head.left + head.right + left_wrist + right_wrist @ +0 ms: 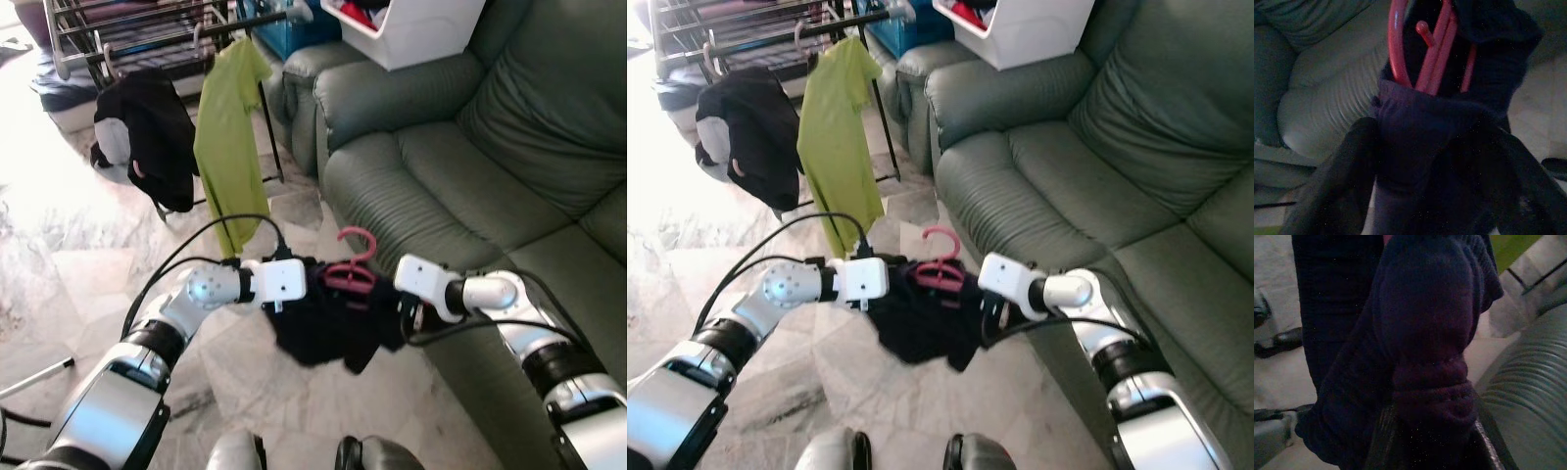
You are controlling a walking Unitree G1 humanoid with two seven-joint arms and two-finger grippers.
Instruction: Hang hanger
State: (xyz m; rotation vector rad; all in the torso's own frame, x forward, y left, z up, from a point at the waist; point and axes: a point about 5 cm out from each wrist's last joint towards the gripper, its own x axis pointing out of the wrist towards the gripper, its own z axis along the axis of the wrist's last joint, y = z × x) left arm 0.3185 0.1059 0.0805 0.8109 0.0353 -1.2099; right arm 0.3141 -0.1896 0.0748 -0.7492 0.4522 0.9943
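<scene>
A grey-green sofa (pixel 470 157) fills my right side, its seat edge beside my right arm. Ahead on the pale floor (pixel 59 284) stands a drying rack (pixel 147 39), with a lime shirt (pixel 227 147) and a black garment (pixel 147 137) hanging from it. Between my arms a dark garment (pixel 328 328) droops from the pink hanger (pixel 351 269). My left tool (pixel 312 284) and my right tool (pixel 387 294) each pinch a bunched end of that cloth.

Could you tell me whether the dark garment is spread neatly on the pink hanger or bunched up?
Bunched: the dark garment sags in a crumpled clump under the pink hanger, gripped between both grippers.
</scene>
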